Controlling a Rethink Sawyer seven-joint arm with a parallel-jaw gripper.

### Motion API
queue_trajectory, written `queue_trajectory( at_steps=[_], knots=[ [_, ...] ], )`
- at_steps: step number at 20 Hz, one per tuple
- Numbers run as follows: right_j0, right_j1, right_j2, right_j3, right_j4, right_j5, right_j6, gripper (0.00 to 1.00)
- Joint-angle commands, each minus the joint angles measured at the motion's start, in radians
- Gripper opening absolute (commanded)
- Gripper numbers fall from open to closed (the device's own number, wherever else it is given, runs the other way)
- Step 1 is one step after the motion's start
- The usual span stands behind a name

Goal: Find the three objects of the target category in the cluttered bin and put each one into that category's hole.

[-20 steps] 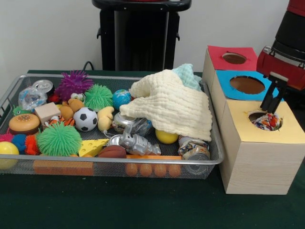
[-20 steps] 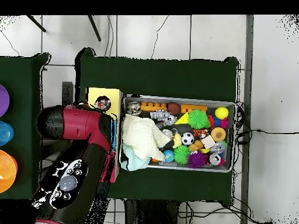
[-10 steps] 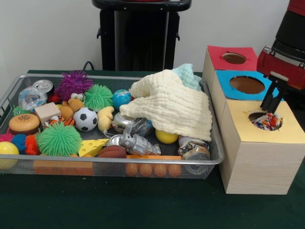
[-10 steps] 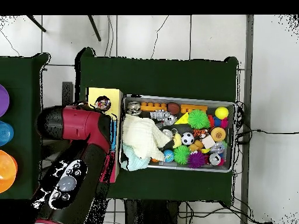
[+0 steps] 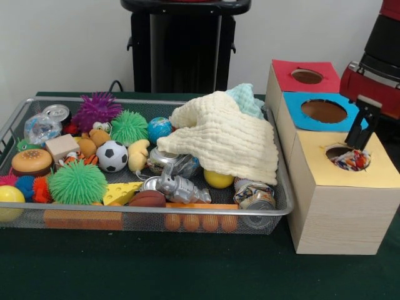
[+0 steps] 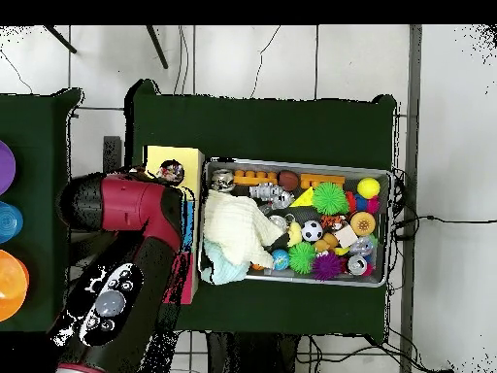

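Observation:
A wire mesh bin (image 5: pixel 156 211) holds several toys, balls and cans, with a cream cloth (image 5: pixel 225 134) heaped over its right end. Beside it stand three wooden boxes topped yellow (image 5: pixel 381 178), blue (image 5: pixel 292 105) and red (image 5: pixel 284 67), each with a round hole. A crumpled multicoloured object (image 5: pixel 350 160) sits in the yellow box's hole. My gripper (image 5: pixel 358 130) hangs just above and behind that hole, its fingertips touching the object. In the overhead view the red arm (image 6: pixel 131 209) covers most of the boxes, and the object (image 6: pixel 172 173) shows in the yellow top (image 6: pixel 160 158).
In the bin lie a soccer ball (image 5: pixel 112 155), a green spiky ball (image 5: pixel 77 182), a purple spiky ball (image 5: pixel 95 109), a dented can (image 5: pixel 253 194), a silver robot figure (image 5: pixel 177 187), a yellow ball (image 5: pixel 219 179). A black stand (image 5: pixel 184 47) rises behind the bin.
My gripper has drifted slightly to the right, still just above the yellow hole. The multicoloured object stays in the hole and the bin's contents have not moved.

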Motion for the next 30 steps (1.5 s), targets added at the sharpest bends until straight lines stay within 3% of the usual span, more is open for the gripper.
queue_trajectory(
  at_steps=[1, 5, 12, 22, 30],
  knots=[
    [-0.019, 0.036, 0.050, -0.031, -0.013, 0.134, 0.190, 0.00],
    [0.020, -0.059, -0.006, 0.010, -0.040, 0.247, 0.188, 0.00],
    [0.003, -0.068, -0.020, -0.039, -0.048, 0.302, 0.160, 0.00],
    [-0.025, 0.002, 0.037, -0.040, -0.029, 0.144, 0.141, 0.00],
    [-0.032, 0.040, 0.040, -0.056, -0.021, 0.112, 0.153, 0.00]
  ],
)
